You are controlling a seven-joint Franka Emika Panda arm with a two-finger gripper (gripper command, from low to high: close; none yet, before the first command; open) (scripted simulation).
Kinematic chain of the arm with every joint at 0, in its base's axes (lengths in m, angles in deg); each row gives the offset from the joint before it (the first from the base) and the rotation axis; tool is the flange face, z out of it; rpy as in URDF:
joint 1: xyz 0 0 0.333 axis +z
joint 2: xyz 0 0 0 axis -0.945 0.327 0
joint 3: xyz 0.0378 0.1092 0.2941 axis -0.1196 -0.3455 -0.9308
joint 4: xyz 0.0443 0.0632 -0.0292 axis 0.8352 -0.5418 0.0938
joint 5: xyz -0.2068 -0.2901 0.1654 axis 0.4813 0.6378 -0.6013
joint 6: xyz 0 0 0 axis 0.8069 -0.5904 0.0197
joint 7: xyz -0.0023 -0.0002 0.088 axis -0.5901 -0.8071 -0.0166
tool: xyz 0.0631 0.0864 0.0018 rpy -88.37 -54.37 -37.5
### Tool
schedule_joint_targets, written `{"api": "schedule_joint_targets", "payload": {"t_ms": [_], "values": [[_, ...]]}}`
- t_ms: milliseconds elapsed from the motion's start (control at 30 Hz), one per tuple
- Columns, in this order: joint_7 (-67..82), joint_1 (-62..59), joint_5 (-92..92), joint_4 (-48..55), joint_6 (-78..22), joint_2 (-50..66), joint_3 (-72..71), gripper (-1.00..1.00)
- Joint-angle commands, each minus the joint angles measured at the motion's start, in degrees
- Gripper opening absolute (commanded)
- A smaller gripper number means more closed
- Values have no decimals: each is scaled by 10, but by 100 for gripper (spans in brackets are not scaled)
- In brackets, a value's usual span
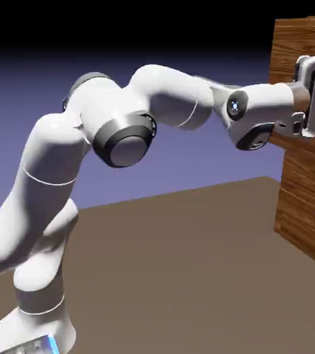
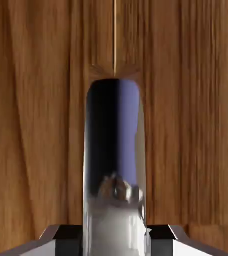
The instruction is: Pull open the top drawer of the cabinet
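- Base: the white arm (image 1: 124,117) rises from the near-left part of the desk (image 1: 160,276), as the exterior view shows it, and reaches over toward the far right. Its elbow is bent, which in the inspector's judgement leaves room to draw back.
- Pincer (image 2: 116,242): closed on the silver handle (image 2: 113,150), one pad on either side of the bar. Alignment in the hand view is good, with the bar running up the middle between the tips.
- Top drawer (image 1: 284,59): directly ahead of the pincer, in the upper part of the cabinet (image 1: 300,183), which stands past the desk's far corner toward the exterior view's right. Whether the drawer is already slightly out cannot be told from these views.
- Recommended action: the grip should be kept firm while the whole hand backs straight away from the front, square to it, toward the desk's near-left side. Steady, moderate speed is advised.
- Risks: any twist, lift or sideways drift could bind the drawer or let the smooth bar slide out of the pads. Release should wait until the drawer is clearly open.
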Motion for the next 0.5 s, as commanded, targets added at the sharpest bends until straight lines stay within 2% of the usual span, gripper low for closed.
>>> {"api": "schedule_joint_targets", "payload": {"t_ms": [0, 467], "values": [[-10, -21, 6, -16, 3, 8, -15, -100], [-114, -311, 74, -165, 35, 72, -252, -100]]}}
